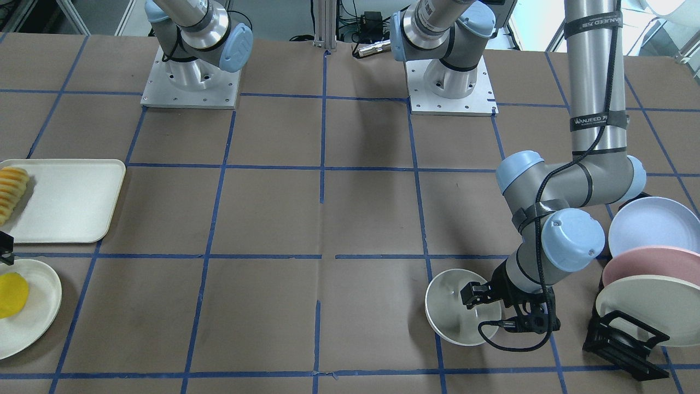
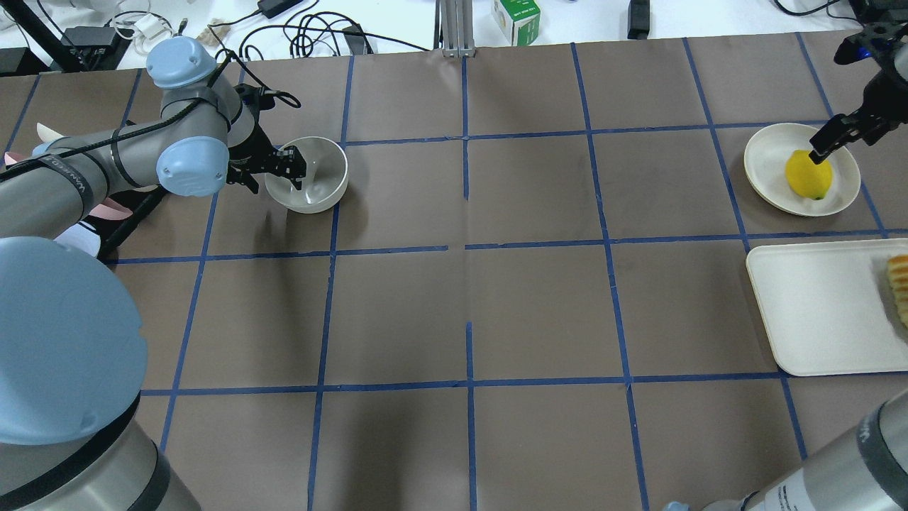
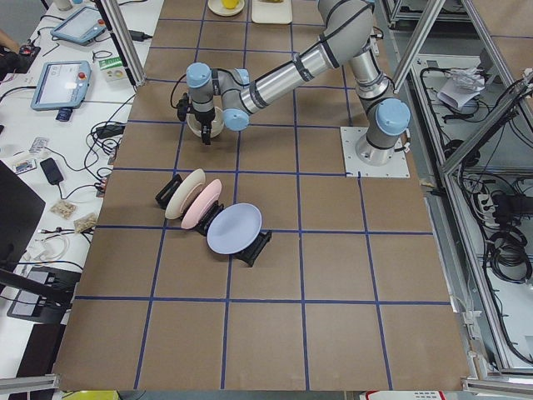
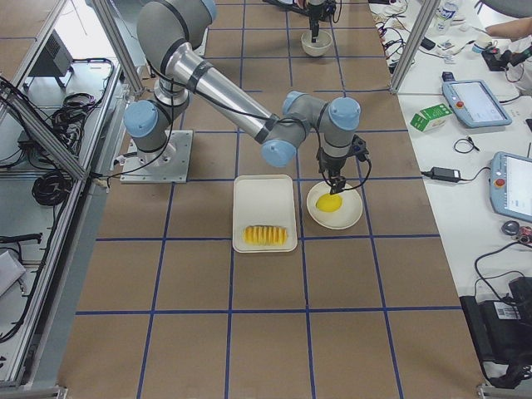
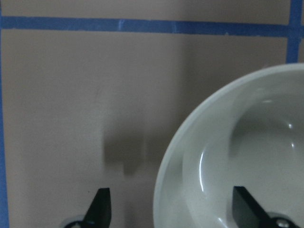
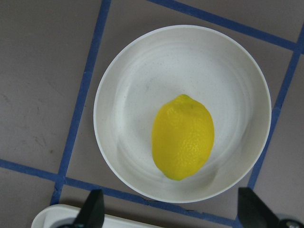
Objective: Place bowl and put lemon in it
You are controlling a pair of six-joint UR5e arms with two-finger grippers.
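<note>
Two arms: we see one at each end of the brown paper-covered table (image 2: 539,298).
Left gripper (image 2: 287,165): its fingers are apart and straddle the rim of the small deep cream-white bowl (image 2: 325,177), one inside, one outside.
Bowl: it stands upright on the table.
Right gripper (image 6: 171,216): its fingers are wide apart and hold nothing.
Lemon: the smooth bright yellow oval lemon (image 6: 183,137) lies on a shallow round cream plate (image 6: 123,80), under the right gripper and well apart from the bowl.

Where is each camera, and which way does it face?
Front-facing: across the table, facing the robot; left arm at bowl.
Overhead: behind the shoulders, looking down; both arms.
Exterior left: left table end; left arm nearest.
Exterior right: right end; right arm nearest.
Left wrist: downward; left fingers straddle bowl rim.
Right wrist: downward; right fingers above lemon.
Shared: overhead and right wrist show the lemon.
</note>
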